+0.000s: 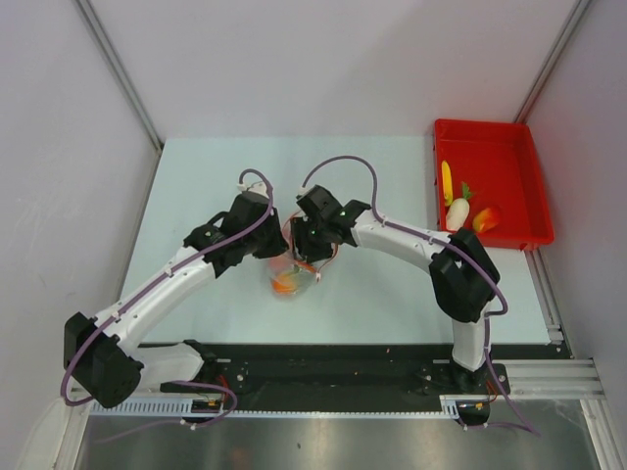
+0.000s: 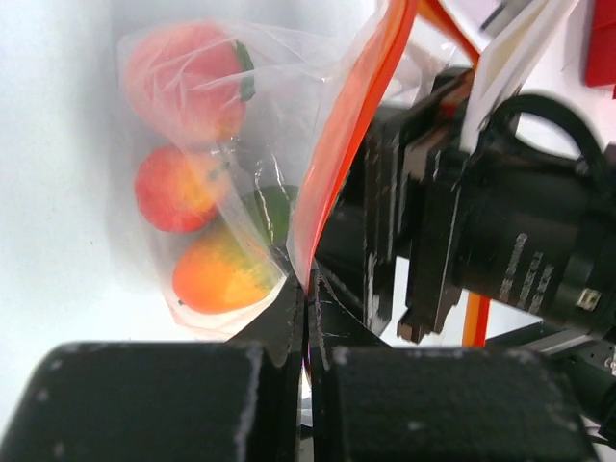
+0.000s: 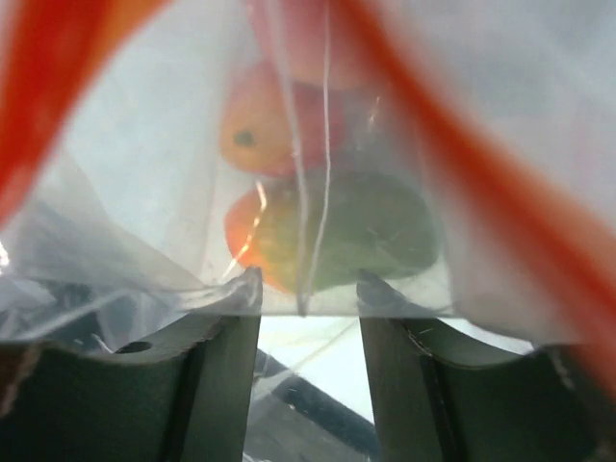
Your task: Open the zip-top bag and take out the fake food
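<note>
Our left hand (image 2: pixel 307 306) is clamped shut on the mouth edge of the small clear, crinkly plastic zip-top bag (image 2: pixel 279 91), just beside its red-orange zip strip (image 2: pixel 346 144). The bag hangs between the two arms over the middle of the pale worktop (image 1: pixel 196 186). Our right hand (image 3: pixel 308 289) faces it with fingers apart; film lies across the tips, but nothing is pinched. We judge the right hand should bite only the opposite lip, then both should draw apart gently so the film neither tears nor slips. The left wrist view shows red, orange and yellow toy fruits (image 2: pixel 183 188) inside. Only the top view shows the other pieces in the rigid red tray (image 1: pixel 514 142).
</note>
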`<control>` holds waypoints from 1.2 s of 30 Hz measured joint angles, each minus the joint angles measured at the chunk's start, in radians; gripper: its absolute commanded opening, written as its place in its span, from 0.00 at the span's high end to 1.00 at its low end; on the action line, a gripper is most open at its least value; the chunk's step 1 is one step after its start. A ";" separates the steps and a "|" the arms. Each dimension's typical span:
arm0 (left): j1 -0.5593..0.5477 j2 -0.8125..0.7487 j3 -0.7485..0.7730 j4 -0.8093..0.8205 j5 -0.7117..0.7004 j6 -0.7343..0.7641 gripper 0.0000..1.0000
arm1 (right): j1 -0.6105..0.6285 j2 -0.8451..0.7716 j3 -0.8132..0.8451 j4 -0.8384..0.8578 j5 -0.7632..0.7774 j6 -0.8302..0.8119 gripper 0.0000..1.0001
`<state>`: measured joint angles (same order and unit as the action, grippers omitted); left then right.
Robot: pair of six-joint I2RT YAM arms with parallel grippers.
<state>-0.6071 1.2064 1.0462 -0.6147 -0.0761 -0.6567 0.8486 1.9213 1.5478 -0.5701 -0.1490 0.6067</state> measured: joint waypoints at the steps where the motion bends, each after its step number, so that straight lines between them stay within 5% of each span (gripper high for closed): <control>1: 0.000 -0.002 -0.008 0.000 0.000 -0.001 1.00 | 0.004 0.000 -0.006 -0.005 -0.003 -0.002 0.46; 11: 0.000 -0.012 -0.042 0.000 0.010 -0.017 1.00 | 0.041 0.016 -0.057 -0.053 -0.048 -0.022 0.23; 30: -0.029 -0.023 -0.097 0.067 0.026 -0.080 1.00 | -0.021 0.083 -0.095 0.131 -0.101 0.200 0.15; 33: -0.041 -0.023 -0.097 0.075 0.023 -0.087 1.00 | -0.040 0.083 -0.095 0.153 -0.111 0.252 0.02; 36: -0.048 -0.023 -0.097 0.075 0.018 -0.088 1.00 | -0.051 0.083 -0.100 0.166 -0.120 0.286 0.01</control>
<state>-0.6556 1.1831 0.9493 -0.5400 -0.0586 -0.7444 0.7971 2.0045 1.4475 -0.4046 -0.2691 0.8928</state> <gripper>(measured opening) 0.005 0.977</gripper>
